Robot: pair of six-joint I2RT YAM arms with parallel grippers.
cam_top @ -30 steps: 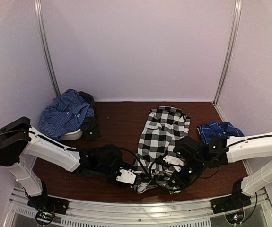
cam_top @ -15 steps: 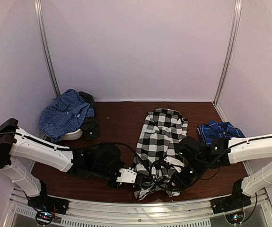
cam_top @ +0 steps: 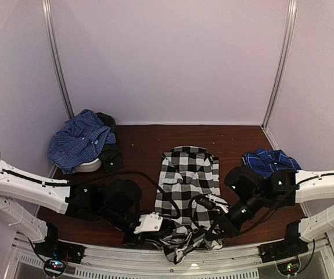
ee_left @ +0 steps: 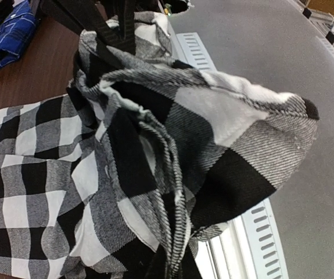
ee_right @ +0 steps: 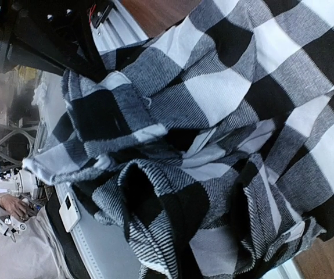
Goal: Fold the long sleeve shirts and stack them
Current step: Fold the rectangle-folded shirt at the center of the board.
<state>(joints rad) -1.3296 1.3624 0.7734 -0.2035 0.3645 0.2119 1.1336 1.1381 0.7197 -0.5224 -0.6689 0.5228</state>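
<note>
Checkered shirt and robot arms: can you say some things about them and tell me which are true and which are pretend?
1. The black-and-white check shirt lies in the middle of the table. True.
2. Both grippers hold its far end. False: the left gripper and right gripper are shut on its bunched near end.
3. The blue checked garment at far left is folded flat. False: it is a crumpled heap over a white rounded object.
4. A royal blue plaid cloth lies at the right. True.

Left hand (cam_top: 168,229), right hand (cam_top: 214,224) closed
</note>
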